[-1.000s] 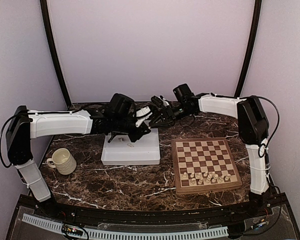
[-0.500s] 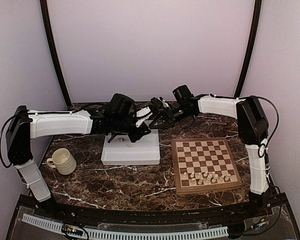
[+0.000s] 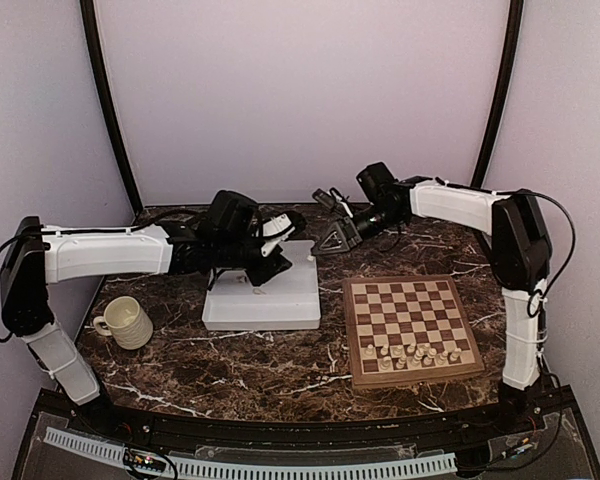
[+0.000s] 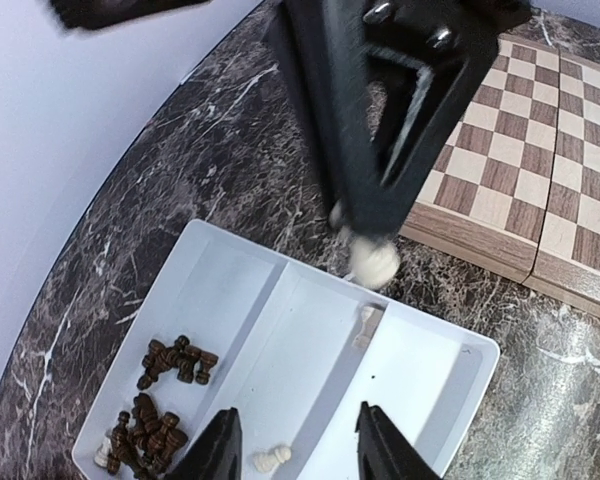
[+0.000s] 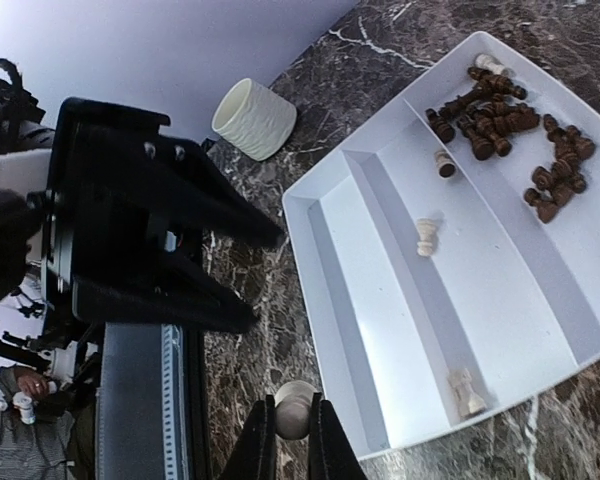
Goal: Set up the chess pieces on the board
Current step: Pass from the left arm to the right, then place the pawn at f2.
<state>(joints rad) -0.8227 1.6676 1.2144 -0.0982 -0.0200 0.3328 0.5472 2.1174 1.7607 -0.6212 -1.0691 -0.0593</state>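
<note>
My right gripper (image 5: 292, 428) clenches a cream-white turned chess piece (image 5: 294, 408) — left gripper (image 4: 298, 418) released; next, the checked wooden board (image 3: 410, 322), lower right.

The left arm (image 3: 100, 252) and the right arm (image 3: 460, 205) had boxy white shell links between bulky black joints. Thin black cables (image 3: 570, 238) looped outside each shoulder. The left hand (image 4: 300, 450) and the right hand (image 5: 292, 440) were matte black with slim flat fingers. The right hand's triangular frame carried silver screw heads (image 4: 380, 12).
</note>
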